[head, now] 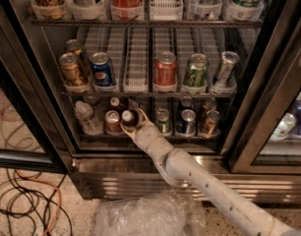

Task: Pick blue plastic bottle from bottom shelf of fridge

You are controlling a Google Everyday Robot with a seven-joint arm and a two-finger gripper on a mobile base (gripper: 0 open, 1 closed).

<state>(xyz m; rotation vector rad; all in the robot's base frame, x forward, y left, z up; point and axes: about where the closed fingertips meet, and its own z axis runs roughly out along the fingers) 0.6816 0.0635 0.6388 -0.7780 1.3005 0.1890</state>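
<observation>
You are holding the hand (132, 123) inside the fridge (116, 181) at the bottom shelf (190, 137), fingers closed at the blue plastic bottle (128, 117). Closing looking done: next, withdrawing straight, clearing the can (112, 122) just beside.

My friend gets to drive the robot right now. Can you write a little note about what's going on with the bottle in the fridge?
Gripper: inside the fridge at the front of the bottom shelf, right at the blue plastic bottle. Its grip cannot be confirmed.
Bottle: upright on the bottom shelf, with a red can on its left and a green can further right.
Done: the arm has reached the bottle.
Left: make sure the grip is firm, lift the bottle, and draw it out of the fridge, probably slowly so the neighbouring cans are not knocked.
</observation>
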